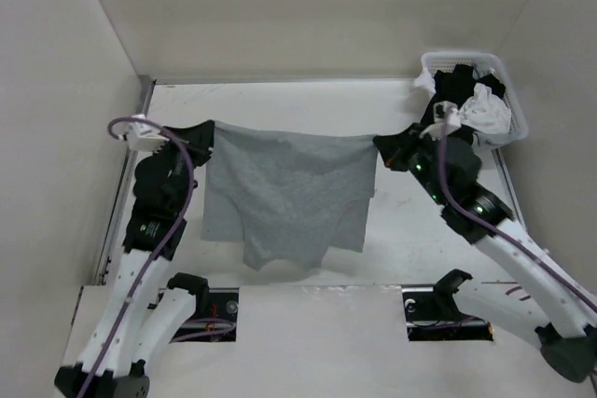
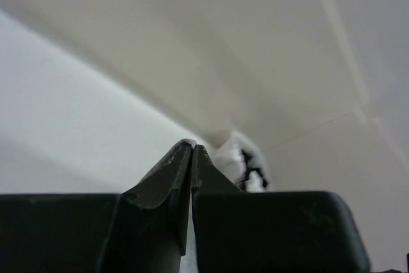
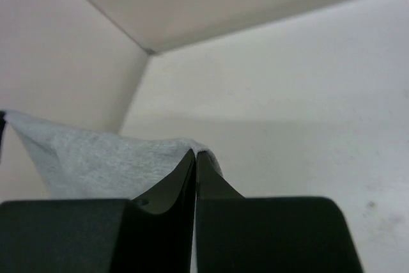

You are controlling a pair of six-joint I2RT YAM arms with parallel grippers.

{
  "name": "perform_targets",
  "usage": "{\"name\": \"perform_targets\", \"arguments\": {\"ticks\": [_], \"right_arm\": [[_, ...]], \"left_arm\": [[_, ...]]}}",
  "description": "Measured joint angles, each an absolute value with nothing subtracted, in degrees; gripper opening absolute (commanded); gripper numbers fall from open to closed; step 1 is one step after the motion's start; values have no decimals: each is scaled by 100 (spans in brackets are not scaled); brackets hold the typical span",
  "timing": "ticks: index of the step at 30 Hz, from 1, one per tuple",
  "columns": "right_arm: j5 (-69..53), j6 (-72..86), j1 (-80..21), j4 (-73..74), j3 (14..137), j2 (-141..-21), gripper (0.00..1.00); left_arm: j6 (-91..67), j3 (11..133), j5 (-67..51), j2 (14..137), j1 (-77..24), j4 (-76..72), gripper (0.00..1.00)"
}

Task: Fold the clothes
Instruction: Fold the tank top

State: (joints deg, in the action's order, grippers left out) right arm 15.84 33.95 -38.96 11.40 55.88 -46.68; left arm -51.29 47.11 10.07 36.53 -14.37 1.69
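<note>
Slack at the near, lower end of the tank top (image 1: 284, 198) is the first hazard. The straps hang bunched and uneven, low over the table (image 1: 410, 240), and would likely crease or tuck under if the cloth were laid down without being drawn flat. Further out, each grip is only a pinch on a corner of the taut upper edge, so a harder pull apart could slip a corner free. The right arm works near the basket (image 1: 515, 116) holding black garments (image 1: 455, 81) and a white garment (image 1: 490, 111), which a wide swing could catch. Both arms reach forward, raised and turned inward. The left gripper (image 1: 203, 140) and right gripper (image 1: 382, 150) are each clamped on a corner, with the tank top spread between them above mid-table.
</note>
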Motion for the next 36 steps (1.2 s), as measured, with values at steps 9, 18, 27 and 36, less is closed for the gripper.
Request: {"name": "perform_targets", "arguments": {"ticks": [9,18,27,36], "right_arm": [[-292,3929,-2080,172,5857,-8757,1],[-1020,4073,-1400,80,8020,-10803,1],[-972,4230,-1505,-805,5946,-9743,1],[-749,4475,-1835,-1299,4045,-8475,1]], "left_arm": [[-5413,4560,725,7944,-672,-735,0],[-5555,6434,207,10506,-252,-1194,0],[-5940,4283,-38,9203,-204,-2285,0],[-6049,2571,-183,6973,-196,-2556,1]]}}
